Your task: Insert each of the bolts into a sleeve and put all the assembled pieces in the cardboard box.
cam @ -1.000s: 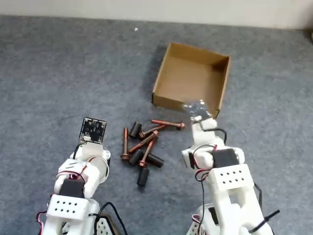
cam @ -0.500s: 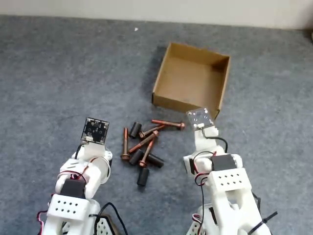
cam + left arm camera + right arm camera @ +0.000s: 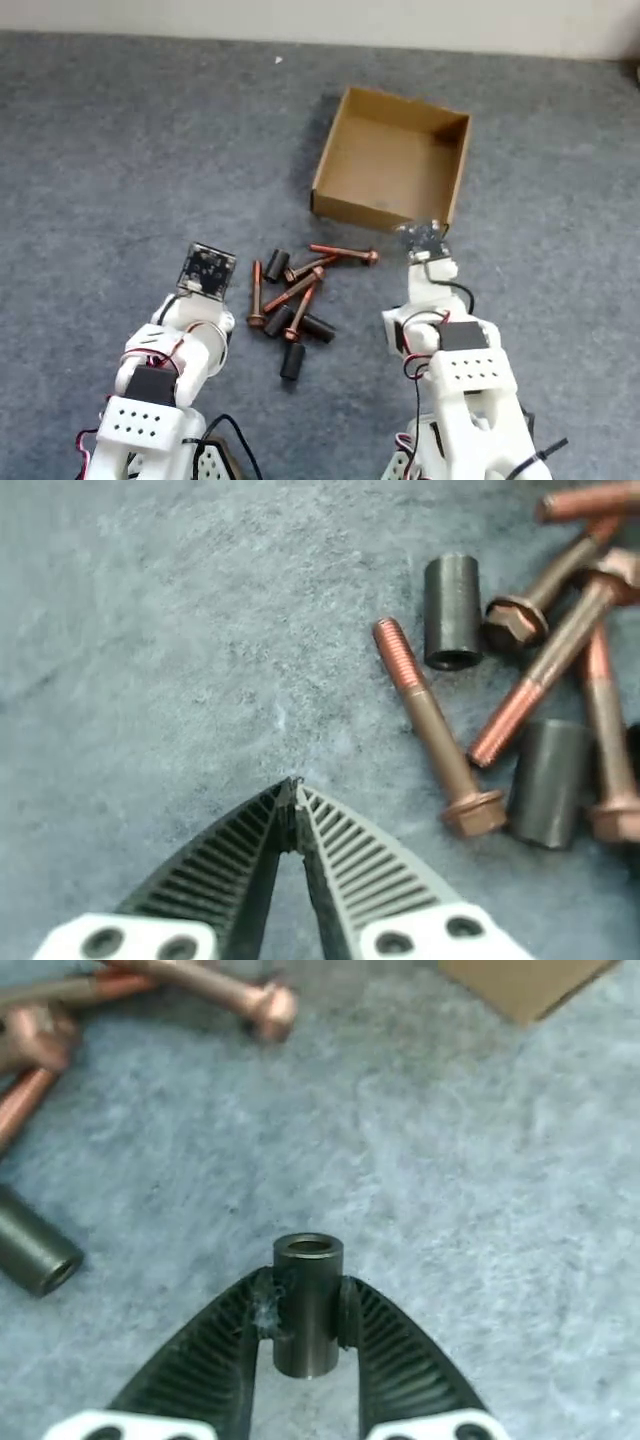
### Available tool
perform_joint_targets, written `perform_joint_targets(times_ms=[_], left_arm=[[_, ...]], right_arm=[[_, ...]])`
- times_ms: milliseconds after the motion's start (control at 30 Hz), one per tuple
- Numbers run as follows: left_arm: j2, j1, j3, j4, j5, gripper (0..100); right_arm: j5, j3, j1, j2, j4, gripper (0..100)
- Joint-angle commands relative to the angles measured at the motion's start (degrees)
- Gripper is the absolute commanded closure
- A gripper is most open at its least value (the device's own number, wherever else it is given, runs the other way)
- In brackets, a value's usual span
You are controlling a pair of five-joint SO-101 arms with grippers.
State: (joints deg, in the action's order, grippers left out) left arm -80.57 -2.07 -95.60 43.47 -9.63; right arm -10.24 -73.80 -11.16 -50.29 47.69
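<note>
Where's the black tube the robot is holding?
In the right wrist view, the sleeve sits in the right gripper, near the bolts and the cardboard box.

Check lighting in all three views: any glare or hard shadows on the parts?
High view: even, diffuse light; the cardboard box throws just a thin shadow at its base. Left wrist view: soft highlights along the copper bolt nearest the left hand, nothing blown out. Right wrist view: the sleeve in the right hand catches light on its rim, while its body stays dark.
</note>
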Motion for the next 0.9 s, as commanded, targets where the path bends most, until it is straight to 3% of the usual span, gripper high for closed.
perform_joint_targets(times_ms=[0, 100, 233, 400, 533, 667, 867], left_arm=[[-0.4, 4.4, 4.6, -0.1, -12.1, 97], [-0.3, 7.5, 10.2, 0.3, -20.2, 97], [0.2, 7.1, 19.3, 6.7, -20.2, 97], [0.4, -0.6, 32.4, 19.1, -20.4, 96], [1.2, -8.1, 38.9, 24.4, -20.4, 90], [10.4, -12.4, 43.2, 25.1, -21.2, 88], [32.6, -16.7, 52.4, 25.1, -29.4, 88]], right_arm=[[1.2, 0.7, 0.9, -1.5, -1.6, 99.3], [3.3, 0.7, 1.0, -1.5, -1.7, 99.3], [3.3, 0.7, 1.0, -1.5, -1.7, 99.3], [5.3, 1.1, 5.1, -1.5, -1.7, 99.3], [7.0, 1.2, 8.7, -1.6, -1.7, 99.3], [7.0, 1.2, 11.9, -1.7, -1.7, 99.3], [9.8, 0.9, 17.5, -1.7, -5.3, 99.3]])
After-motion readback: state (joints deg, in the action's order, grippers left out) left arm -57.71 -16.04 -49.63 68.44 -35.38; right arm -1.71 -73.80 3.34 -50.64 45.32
